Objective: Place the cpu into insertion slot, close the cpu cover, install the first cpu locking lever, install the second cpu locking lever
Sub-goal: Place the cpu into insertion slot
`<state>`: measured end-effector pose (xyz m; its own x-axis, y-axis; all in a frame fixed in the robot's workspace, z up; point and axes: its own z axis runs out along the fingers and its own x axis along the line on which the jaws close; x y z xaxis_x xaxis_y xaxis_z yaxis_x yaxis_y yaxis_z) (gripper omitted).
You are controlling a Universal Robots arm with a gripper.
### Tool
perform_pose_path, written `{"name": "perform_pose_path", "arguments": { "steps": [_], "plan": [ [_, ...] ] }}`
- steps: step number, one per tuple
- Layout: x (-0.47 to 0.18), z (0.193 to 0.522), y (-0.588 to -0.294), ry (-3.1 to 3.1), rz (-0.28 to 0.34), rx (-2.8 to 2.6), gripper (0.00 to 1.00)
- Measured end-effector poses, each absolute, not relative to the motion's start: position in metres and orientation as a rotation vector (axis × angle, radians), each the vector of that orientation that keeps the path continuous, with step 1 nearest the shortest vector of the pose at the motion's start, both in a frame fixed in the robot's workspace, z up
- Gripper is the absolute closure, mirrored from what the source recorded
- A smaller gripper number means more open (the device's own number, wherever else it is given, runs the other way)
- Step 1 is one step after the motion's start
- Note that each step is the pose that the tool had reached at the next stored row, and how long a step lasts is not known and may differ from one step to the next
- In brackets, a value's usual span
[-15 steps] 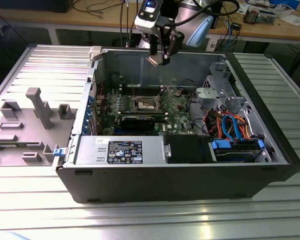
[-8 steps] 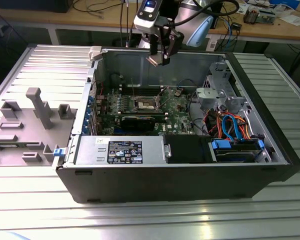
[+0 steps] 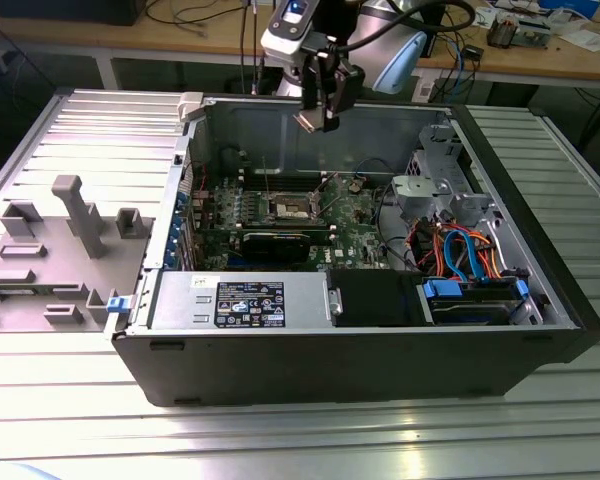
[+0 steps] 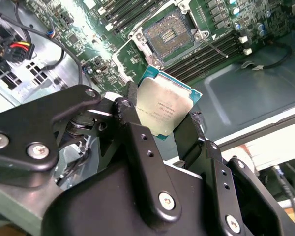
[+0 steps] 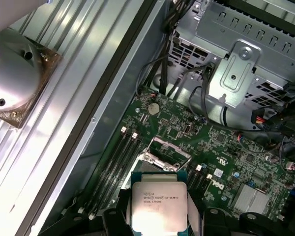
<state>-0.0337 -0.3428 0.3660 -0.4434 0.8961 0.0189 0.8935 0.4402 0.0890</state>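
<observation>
1. A ribbed metal bench (image 3: 280, 440) carries a black computer case (image 3: 330, 365). The case lies on its side with the side panel off. It takes the middle of the bench and reaches near the bench edge on the exterior view's right.
2. Near the bench edge on the exterior view's left stands a grey plastic fixture (image 3: 70, 215) with several upright posts, apart from the case.
3. Behind the bench, wooden worktables (image 3: 540, 62) run across the room, with cables and small boxes on them.
4. Inside the case, a green motherboard (image 3: 360, 235) lies flat on the bottom. A grey power supply (image 3: 235, 298) sits along the near wall. A metal drive cage (image 3: 430, 170) stands at the end on the exterior view's right, with orange and blue cables (image 3: 460, 250) just beside it.
5. The insertion slot (image 4: 167, 35) is in the middle of the motherboard, and its field of contacts lies uncovered.
6. The cpu cover (image 5: 169, 143) is lifted up at one edge of the slot, so the slot is open from above.
7. The gripper (image 4: 161, 112) is clamped on the cpu (image 4: 164, 109). Its two black fingers (image 4: 132, 125) press on two opposite edges of the chip, and the silver top faces both wrist cameras.
8. The cpu hangs in the air, tilted, and touches nothing except the fingers. In the exterior view it shows in front of the far wall of the case, high above the motherboard and well apart from the insertion slot.
</observation>
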Motion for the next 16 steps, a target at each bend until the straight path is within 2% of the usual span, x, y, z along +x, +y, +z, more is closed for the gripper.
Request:
{"name": "perform_pose_path", "arguments": {
  "steps": [16],
  "plan": [
    [-0.0337,0.3641,-0.3428,2.598,0.132,1.701,0.46]
  ]
}}
